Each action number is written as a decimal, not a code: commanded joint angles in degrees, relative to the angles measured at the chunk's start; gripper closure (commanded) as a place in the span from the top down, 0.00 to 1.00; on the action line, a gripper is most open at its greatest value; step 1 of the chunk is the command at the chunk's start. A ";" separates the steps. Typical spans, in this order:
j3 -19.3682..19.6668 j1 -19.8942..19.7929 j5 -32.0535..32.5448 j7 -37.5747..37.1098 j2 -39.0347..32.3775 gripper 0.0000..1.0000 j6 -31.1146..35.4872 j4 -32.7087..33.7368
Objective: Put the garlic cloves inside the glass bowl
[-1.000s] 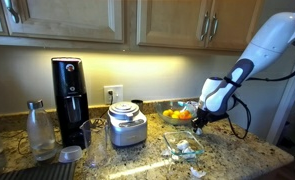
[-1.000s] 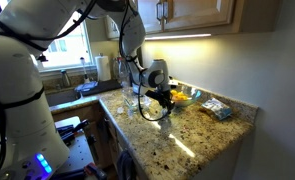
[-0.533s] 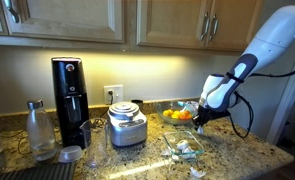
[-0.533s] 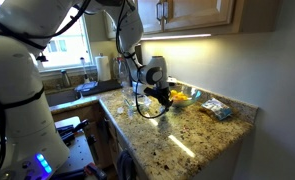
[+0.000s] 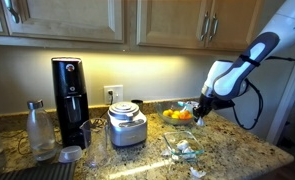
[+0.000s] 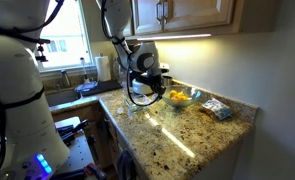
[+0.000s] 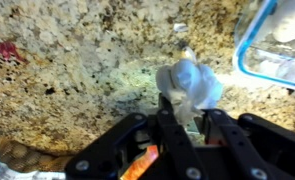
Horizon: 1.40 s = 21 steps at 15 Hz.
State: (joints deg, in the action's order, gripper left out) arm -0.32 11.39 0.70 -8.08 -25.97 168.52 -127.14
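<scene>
Speckled brown granite counter (image 7: 67,90) fills the wrist view. A clear shallow glass bowl (image 7: 249,50) sits at upper right. Just outside its rim, lower left, the black gripper (image 7: 184,103) pinches one whitish rounded garlic clove (image 7: 190,80).

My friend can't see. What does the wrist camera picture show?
A black pincer grips a small whitish garlic clove above a speckled brown stone counter. The corner of a clear glass dish shows at the upper right.
</scene>
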 commanded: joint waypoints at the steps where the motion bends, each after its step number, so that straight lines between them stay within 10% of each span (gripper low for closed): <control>1: -3.28 1.09 -0.65 -0.28 6.26 0.11 -1.00 -4.59; 12: -14.43 4.05 -1.65 2.49 -0.90 0.12 1.31 -1.61; 14: -14.47 4.59 -1.19 2.47 -1.53 0.51 0.63 -1.39; 21: -15.22 2.83 -1.37 4.49 2.22 0.89 -2.44 -3.14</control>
State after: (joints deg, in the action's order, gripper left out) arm -14.73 15.68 0.23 -5.96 -27.55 168.53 -128.15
